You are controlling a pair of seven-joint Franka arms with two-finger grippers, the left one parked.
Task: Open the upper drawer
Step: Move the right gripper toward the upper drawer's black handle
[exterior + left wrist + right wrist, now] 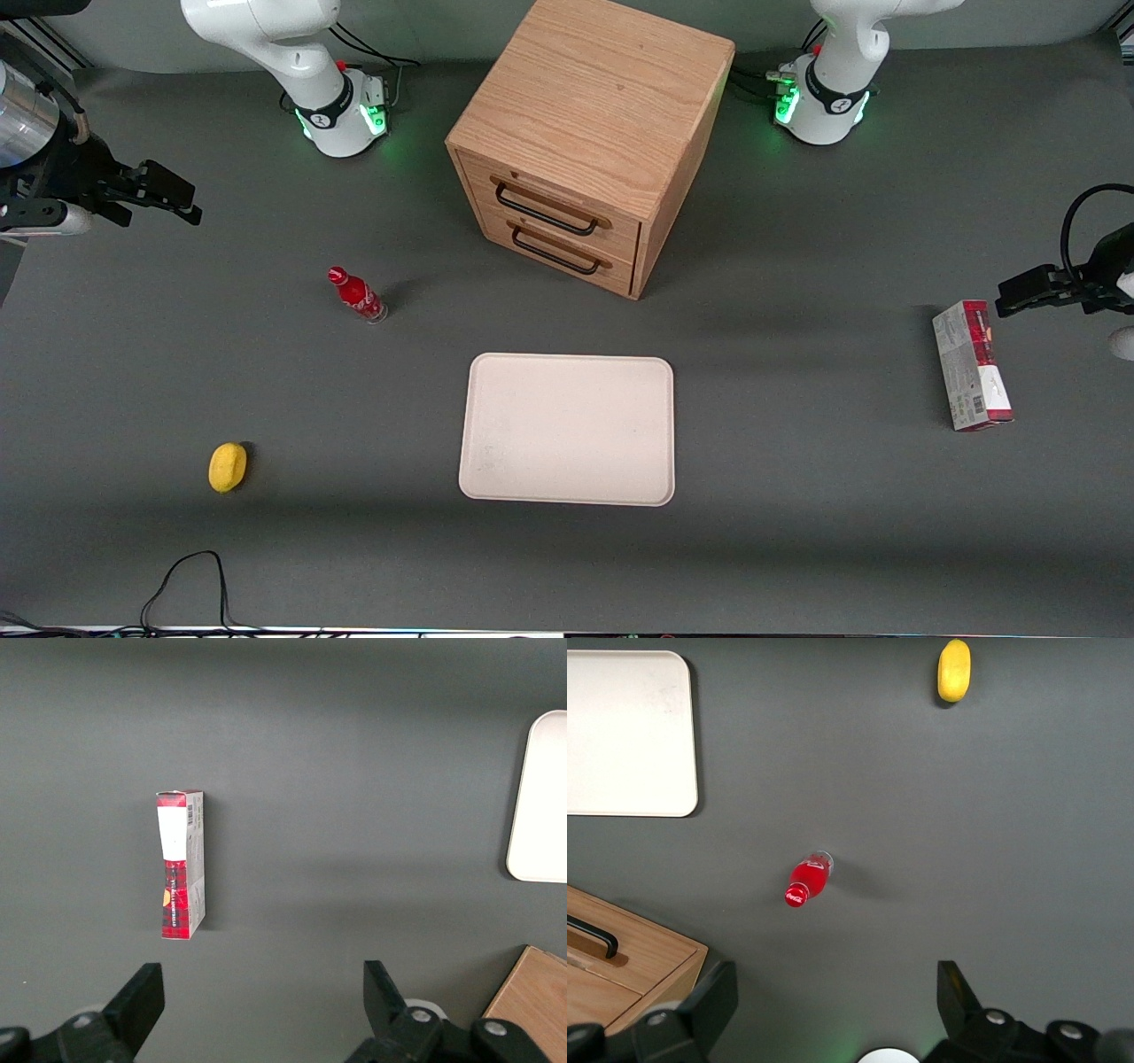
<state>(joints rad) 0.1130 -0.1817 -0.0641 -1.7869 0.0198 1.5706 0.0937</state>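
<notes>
The oak cabinet (589,97) stands at the back middle of the table. Its upper drawer (560,197) is shut, its thin black wire handle (545,209) lying across the flat front, with the matching lower drawer (567,252) just below it. My right gripper (182,202) hangs above the table toward the working arm's end, well apart from the cabinet. It is open and empty (833,992). The right wrist view shows a corner of the cabinet (638,961) with one end of a black handle (594,939); I cannot tell which drawer's.
A red bottle (356,295) (808,880) stands between the gripper and the cabinet. A lemon (228,467) (954,670) lies nearer the camera. A white tray (567,430) (629,731) lies in front of the cabinet. A red-and-grey box (972,365) (180,865) lies toward the parked arm's end.
</notes>
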